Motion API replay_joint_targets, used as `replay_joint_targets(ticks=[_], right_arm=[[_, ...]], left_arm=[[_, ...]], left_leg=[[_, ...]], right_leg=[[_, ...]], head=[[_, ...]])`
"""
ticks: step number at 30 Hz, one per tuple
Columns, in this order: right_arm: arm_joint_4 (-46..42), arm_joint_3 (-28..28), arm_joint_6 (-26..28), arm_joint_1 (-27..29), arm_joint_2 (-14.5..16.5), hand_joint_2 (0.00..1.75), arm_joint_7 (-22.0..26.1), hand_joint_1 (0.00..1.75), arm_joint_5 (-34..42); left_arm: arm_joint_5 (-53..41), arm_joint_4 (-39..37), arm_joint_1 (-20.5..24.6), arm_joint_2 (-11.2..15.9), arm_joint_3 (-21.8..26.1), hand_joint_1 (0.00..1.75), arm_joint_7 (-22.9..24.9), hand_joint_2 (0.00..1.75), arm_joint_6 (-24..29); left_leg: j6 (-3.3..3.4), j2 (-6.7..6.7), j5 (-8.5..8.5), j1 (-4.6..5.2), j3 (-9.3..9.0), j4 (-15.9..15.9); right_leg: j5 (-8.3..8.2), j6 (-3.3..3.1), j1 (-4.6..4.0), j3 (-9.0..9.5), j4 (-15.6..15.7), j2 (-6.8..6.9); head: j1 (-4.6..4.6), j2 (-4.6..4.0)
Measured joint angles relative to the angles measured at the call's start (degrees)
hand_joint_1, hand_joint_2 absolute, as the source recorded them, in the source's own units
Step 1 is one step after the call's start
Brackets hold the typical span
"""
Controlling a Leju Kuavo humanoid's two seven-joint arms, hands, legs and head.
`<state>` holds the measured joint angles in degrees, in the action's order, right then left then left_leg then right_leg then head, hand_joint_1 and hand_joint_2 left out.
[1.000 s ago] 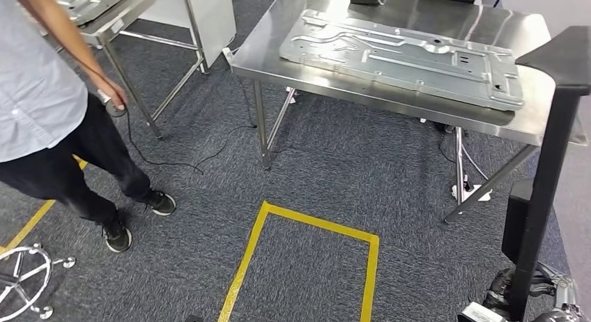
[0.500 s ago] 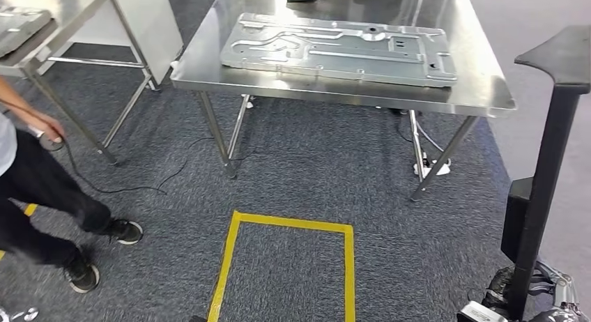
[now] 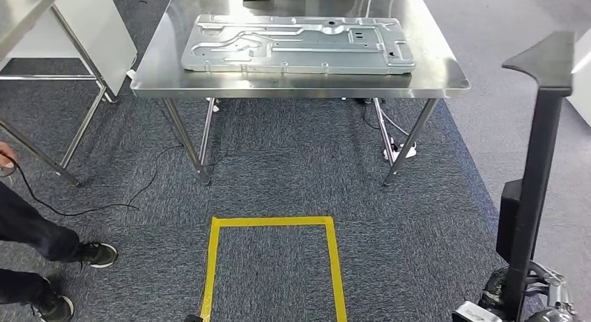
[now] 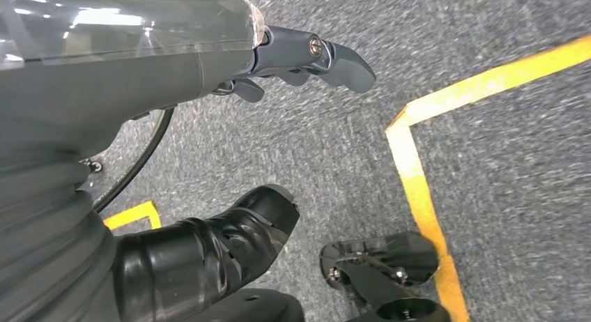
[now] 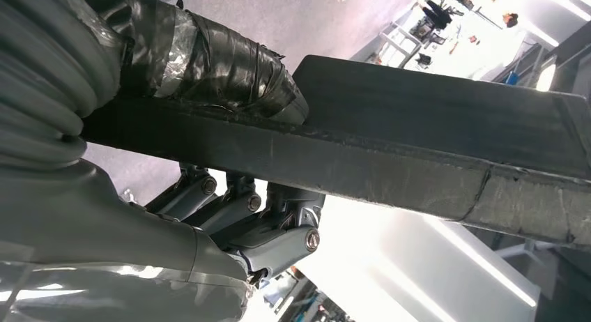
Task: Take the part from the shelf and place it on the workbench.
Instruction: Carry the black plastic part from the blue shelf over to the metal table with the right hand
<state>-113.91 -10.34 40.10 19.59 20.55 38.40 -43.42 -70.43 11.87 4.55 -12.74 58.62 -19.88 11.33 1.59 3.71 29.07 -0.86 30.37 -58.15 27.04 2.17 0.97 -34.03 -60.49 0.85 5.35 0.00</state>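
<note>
Part in right robot hand, lower end hidden.

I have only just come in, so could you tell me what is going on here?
The robot's right hand grips a long black part, held upright at its right side. It faces a steel workbench that already carries a large stamped metal panel. A yellow taped rectangle marks the carpet in front. The left hand hangs over the floor, holding nothing. A person stands to the left.
</note>
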Motion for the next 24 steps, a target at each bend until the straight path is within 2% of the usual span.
replay_joint_targets(ticks=[1, 3, 5, 7, 9, 10, 11, 12, 14, 15, 16, 17, 20, 24], right_arm=[[0.2, 0.2, 0.0, 0.0, 0.0, 1.75, 0.0, 1.75, -0.1], [0.5, 0.6, 0.0, 0.0, 0.0, 1.75, 0.2, 1.75, 0.0], [0.7, 0.9, 0.0, 0.0, 0.0, 1.75, 0.5, 1.75, 0.0], [0.9, 1.3, 0.0, -0.3, 0.0, 1.75, 0.7, 1.75, -0.6], [1.2, 1.5, 0.0, -0.4, 0.0, 1.75, 0.9, 1.75, -1.3], [1.4, 1.6, 0.0, -0.4, 0.0, 1.75, 0.9, 1.75, -1.5], [1.6, 1.6, 0.0, -0.4, 0.0, 1.75, 0.9, 1.75, -1.6], [1.7, 1.6, 0.0, -0.4, 0.0, 1.75, 0.9, 1.75, -1.7], [1.8, 1.7, 0.0, -0.4, 0.0, 1.75, 0.9, 1.75, -1.7], [1.8, 1.8, 0.0, -0.5, 0.0, 1.75, 0.9, 1.75, -1.7], [1.8, 1.8, 0.0, -0.5, 0.0, 1.75, 0.9, 1.75, -1.7], [1.9, 1.8, 0.0, -0.5, 0.0, 1.75, 0.9, 1.75, -1.7], [1.9, 1.8, 0.0, -0.5, 0.0, 1.75, 0.9, 1.75, -1.7], [1.9, 1.9, 0.0, -0.5, 0.0, 1.75, 0.9, 1.75, -1.7]], left_arm=[[0.0, 0.0, 0.1, 0.0, 0.0, 0.0, 0.0, 1.75, -0.2], [-0.1, 0.0, 0.3, 0.0, 0.0, 0.0, -0.1, 1.75, -0.9], [-0.1, 0.0, 0.3, 0.0, 0.0, 0.0, -0.4, 1.75, -1.6], [-0.1, 0.0, 0.2, 0.1, 0.0, 0.0, -0.7, 1.75, -2.2], [-0.1, 0.0, 0.0, 0.2, 0.0, 0.0, -0.7, 1.75, -2.4], [-0.1, 0.0, -0.1, 0.2, 0.0, 0.0, -0.8, 1.75, -2.5], [-0.1, 0.0, -0.2, 0.2, 0.0, 0.0, -0.8, 1.75, -2.5], [-0.1, 0.0, -0.3, 0.2, 0.0, 0.0, -0.8, 1.75, -2.5], [-0.1, 0.0, -0.3, 0.3, 0.0, 0.0, -0.8, 1.75, -2.4], [-0.1, 0.0, -0.3, 0.3, 0.0, 0.0, -0.8, 1.75, -2.4], [-0.1, 0.0, -0.2, 0.4, 0.0, 0.0, -0.8, 1.75, -2.4], [-0.1, 0.0, -0.2, 0.4, 0.0, 0.0, -0.8, 1.75, -2.4], [-0.1, 0.0, -0.3, 0.5, 0.0, 0.0, -0.8, 1.75, -2.4], [-0.1, 0.0, -0.2, 0.5, 0.0, 0.0, -0.8, 1.75, -2.4]], left_leg=[[-0.3, 0.12, 0.1, 0.09, -0.11, 0.0], [-0.92, 0.26, 0.09, 0.17, -0.42, 0.3], [-1.51, -0.48, 0.9, 0.04, -0.35, -0.5], [-1.86, -2.02, 3.85, -0.12, 1.74, -5.2], [-2.05, -2.93, 7.13, -0.14, 5.48, -12.8], [-2.09, -3.08, 7.57, -0.14, 6.85, -15.3], [-2.06, -3.13, 6.78, -0.14, 7.27, -15.6], [-1.94, -3.14, 4.95, -0.13, 6.64, -13.7], [-1.41, -3.46, 0.68, -0.04, 3.56, -6.2], [-1.12, -3.68, -0.49, 0.06, 2.32, -3.1], [-0.91, -3.88, -1.04, 0.12, 1.58, -1.2], [-0.82, -4.0, -0.93, 0.21, 1.4, -0.5], [-0.79, -3.96, -1.07, 0.4, 1.38, -0.3], [-0.47, -3.97, -1.0, 0.49, 1.35, -0.3]], right_leg=[[-0.19, -0.35, -0.18, 0.78, 1.5, 0.16], [-0.05, -1.06, -0.39, 0.86, 1.9, 0.0], [-0.26, -1.81, -0.17, 1.22, 2.4, -0.2], [-0.46, -2.5, 0.03, 1.55, 2.9, -0.42], [-0.4, -2.86, -0.16, 1.55, 2.9, -0.75], [-0.33, -2.96, -0.28, 1.59, 2.9, -0.98], [-0.26, -3.02, -0.38, 1.66, 2.8, -1.25], [-0.16, -3.03, -0.44, 1.77, 2.7, -1.54], [0.16, -2.86, -0.54, 1.93, 2.3, -2.03], [0.33, -2.66, -0.63, 1.86, 2.1, -2.23], [0.52, -2.5, -0.74, 1.7, 1.8, -2.35], [0.59, -2.45, -0.81, 1.54, 1.6, -2.44], [0.55, -2.49, -0.7, 1.47, 1.7, -2.48], [0.41, -2.22, -0.64, 1.7, 2.1, -2.46]], head=[[-0.02, 0.0], [-0.04, 0.0], [-0.08, 0.0], [-0.2, 0.0], [-0.27, 0.0], [-0.26, 0.0], [-0.26, 0.0], [-0.26, 0.0], [-0.25, 0.0], [-0.25, 0.0], [-0.24, 0.0], [-0.23, 0.0], [-0.22, 0.0], [-0.22, 0.0]])
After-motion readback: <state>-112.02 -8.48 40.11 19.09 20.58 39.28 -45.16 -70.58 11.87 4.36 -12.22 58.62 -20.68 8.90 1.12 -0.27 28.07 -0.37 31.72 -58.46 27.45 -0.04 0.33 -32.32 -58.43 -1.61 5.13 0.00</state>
